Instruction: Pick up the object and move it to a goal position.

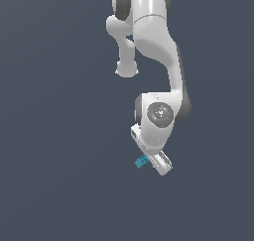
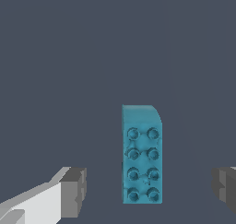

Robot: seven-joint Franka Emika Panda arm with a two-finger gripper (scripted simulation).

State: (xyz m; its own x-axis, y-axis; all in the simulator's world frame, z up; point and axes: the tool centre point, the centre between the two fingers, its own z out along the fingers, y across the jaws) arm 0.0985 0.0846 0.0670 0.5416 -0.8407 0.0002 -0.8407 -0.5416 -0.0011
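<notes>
A: Where's the teal studded block [image 2: 141,156]?

B: Between the claw's [image 2: 147,188] two grey pads [image 2: 74,191], touching neither.

A: And the claw?

B: Spread wide, released, holding nothing.

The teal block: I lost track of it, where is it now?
In the exterior view, the teal block sits low, partly hidden at the gripper's left; the wrist view shows it between the open fingers.
</notes>
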